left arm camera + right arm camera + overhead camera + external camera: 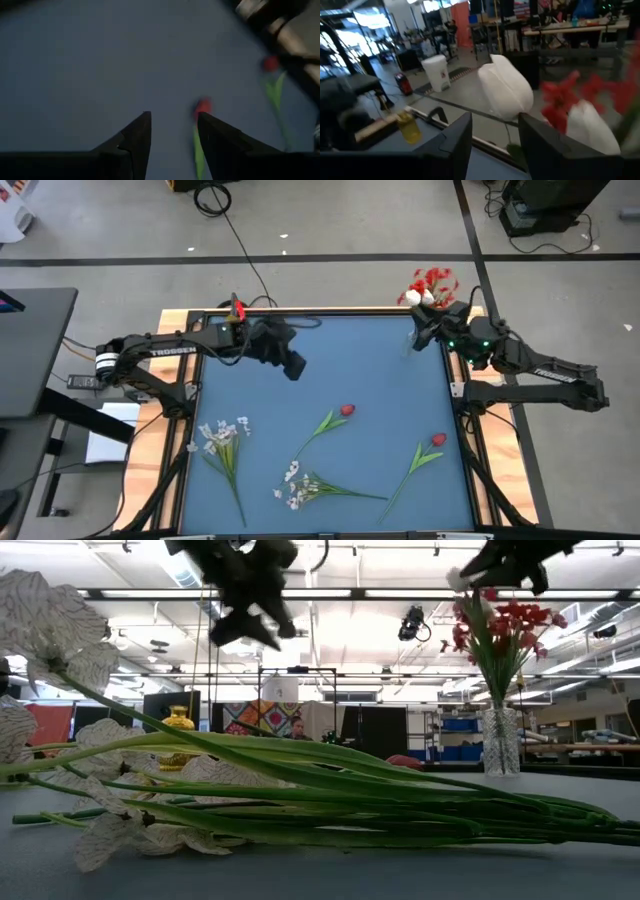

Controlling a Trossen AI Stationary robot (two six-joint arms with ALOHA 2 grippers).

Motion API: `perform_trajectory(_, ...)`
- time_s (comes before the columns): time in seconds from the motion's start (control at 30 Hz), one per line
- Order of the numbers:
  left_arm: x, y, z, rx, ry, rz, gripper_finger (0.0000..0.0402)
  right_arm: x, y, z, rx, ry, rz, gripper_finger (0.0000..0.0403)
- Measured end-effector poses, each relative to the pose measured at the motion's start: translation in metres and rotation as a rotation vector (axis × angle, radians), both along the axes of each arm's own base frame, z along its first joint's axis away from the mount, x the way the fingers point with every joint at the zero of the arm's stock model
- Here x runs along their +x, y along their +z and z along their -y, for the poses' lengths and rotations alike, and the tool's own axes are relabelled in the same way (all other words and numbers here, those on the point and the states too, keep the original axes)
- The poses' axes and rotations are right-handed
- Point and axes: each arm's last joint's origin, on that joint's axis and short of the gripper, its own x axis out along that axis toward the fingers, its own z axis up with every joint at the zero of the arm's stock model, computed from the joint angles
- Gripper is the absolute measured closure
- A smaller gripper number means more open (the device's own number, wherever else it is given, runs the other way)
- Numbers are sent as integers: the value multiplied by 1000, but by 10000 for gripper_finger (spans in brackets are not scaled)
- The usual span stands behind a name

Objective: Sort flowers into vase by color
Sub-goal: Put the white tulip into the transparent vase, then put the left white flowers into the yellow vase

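A clear glass vase [501, 741] stands at the table's far right corner, holding red blossom clusters [505, 625] and white tulips [506, 92]. My right gripper [495, 117] hovers open just beside the tulip heads [418, 330], high above the table, with nothing between its fingers. My left gripper [172, 117] hangs open over the far middle of the table [296, 370], tipped down toward a red bud [202, 106]. Two red buds [347, 410] [438, 440] and two white sprays [222, 435] [298, 486] lie flat on the blue table by their stalks.
A yellow vessel [178, 722] stands at the table's far left. The white spray's long green stalks [330, 790] lie close in front of the low camera. Wooden rails [170, 430] edge the table. Bare blue surface [350, 350] lies between the two grippers.
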Motion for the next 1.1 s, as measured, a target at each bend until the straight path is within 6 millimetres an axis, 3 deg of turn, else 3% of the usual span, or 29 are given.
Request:
perform_trajectory(0.13, -10, -12, 19, -91, 36, -178, 235, -3, 21, -7, -26, 46, 53, 236)
perform_trajectory(0.33, -21, -20, 57, -88, 22, -341, 235, -10, 44, -16, -53, 80, 88, 236)
perform_trajectory(0.57, -29, -22, 99, -111, 73, -392, 235, -15, 43, -19, -12, 44, 29, 237)
perform_trajectory(0.77, -51, -27, 143, -228, 284, -464, 235, -12, 46, -23, 15, 97, 103, 237)
perform_trajectory(1.1, -94, -65, 212, -524, 557, -569, 235, -2, 42, -27, 51, 155, 88, 237)
